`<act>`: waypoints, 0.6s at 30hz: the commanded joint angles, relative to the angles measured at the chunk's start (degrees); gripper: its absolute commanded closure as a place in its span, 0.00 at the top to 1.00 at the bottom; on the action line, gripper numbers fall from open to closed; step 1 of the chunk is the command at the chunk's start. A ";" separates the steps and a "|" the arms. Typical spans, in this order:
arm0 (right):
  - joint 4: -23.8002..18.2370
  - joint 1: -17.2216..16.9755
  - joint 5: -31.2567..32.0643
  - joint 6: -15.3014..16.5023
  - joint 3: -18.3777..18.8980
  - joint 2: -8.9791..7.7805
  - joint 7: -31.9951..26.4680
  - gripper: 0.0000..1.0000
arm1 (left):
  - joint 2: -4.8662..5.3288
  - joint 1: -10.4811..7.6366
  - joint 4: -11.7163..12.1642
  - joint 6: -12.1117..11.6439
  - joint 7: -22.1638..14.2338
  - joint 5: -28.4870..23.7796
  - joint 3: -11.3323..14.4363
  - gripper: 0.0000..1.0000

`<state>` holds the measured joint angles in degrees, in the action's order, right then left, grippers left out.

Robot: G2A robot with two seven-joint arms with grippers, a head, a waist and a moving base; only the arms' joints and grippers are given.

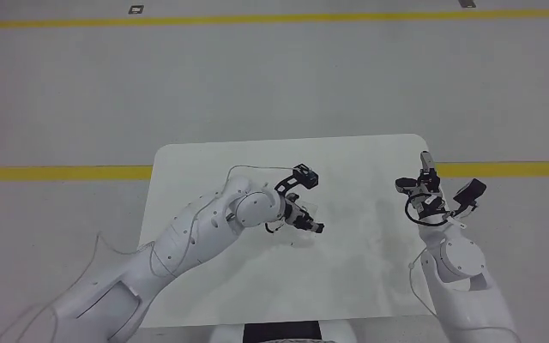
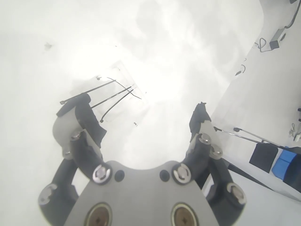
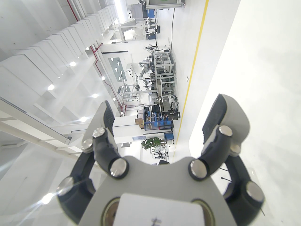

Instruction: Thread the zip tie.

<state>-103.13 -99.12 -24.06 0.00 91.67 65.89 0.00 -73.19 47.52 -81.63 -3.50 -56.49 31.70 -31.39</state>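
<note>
Zip ties (image 2: 111,97), four thin black strips as far as I can count, lie loose in a clear plastic tray on the white table (image 2: 164,24) just ahead of my left gripper (image 2: 140,105). Three of them fan out from near one another at the far ends, each straight or barely bowed, with a small square head at the near end of at least two. None is looped or threaded. The outermost one runs right past the tip of one of the fingers (image 2: 82,109); I cannot tell whether it touches it.

That detail comes from the left wrist view. From the top view I get the layout instead: the left gripper (image 1: 307,225) sits low over the middle of the table (image 1: 360,154), and the right gripper (image 1: 414,171) is well apart from it, out at the table's right edge.

My left tool is spread wide with nothing between its jaws. The right gripper (image 3: 163,102) is likewise spread wide and holds nothing. Its wrist camera looks out across the hall, with a yellow floor line (image 3: 197,48) running away between the fingertips; the same kind of yellow line (image 1: 77,172) crosses the floor behind the table in the top view.
</note>
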 commanded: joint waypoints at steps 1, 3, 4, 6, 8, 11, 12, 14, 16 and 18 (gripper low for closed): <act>0.00 0.00 0.00 0.00 0.00 0.00 0.00 1.00 | -0.55 -0.61 1.02 1.43 -1.28 -1.53 0.75 1.00; 0.00 0.00 0.00 0.00 0.00 0.00 0.00 1.00 | -0.75 -0.71 1.43 2.03 -1.30 -2.79 0.67 1.00; 0.00 0.00 0.00 0.00 0.00 0.00 0.00 1.00 | -0.75 -0.71 1.43 2.03 -1.30 -2.79 0.67 1.00; 0.00 0.00 0.00 0.00 0.00 0.00 0.00 1.00 | -0.75 -0.71 1.43 2.03 -1.30 -2.79 0.67 1.00; 0.00 0.00 0.00 0.00 0.00 0.00 0.00 1.00 | -0.75 -0.71 1.43 2.03 -1.30 -2.79 0.67 1.00; 0.00 0.00 0.00 0.00 0.00 0.00 0.00 1.00 | -0.75 -0.71 1.43 2.03 -1.30 -2.79 0.67 1.00; 0.00 0.00 0.00 0.00 0.00 0.00 0.00 1.00 | -0.75 -0.71 1.43 2.03 -1.30 -2.79 0.67 1.00; 0.00 0.00 0.00 0.00 0.00 0.00 0.00 1.00 | -0.71 -0.33 2.02 3.37 -0.64 -2.01 0.76 1.00; 0.00 0.00 0.00 0.00 0.00 0.00 0.00 1.00 | -0.76 0.13 1.67 6.31 0.40 -1.63 0.62 1.00; 0.00 0.00 0.00 0.00 0.00 0.00 0.00 1.00 | -0.84 0.46 1.11 9.70 0.94 -2.34 0.10 1.00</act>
<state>-103.13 -99.12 -24.06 0.00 91.67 65.89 0.00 -73.99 47.87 -80.20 4.42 -55.78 29.62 -31.11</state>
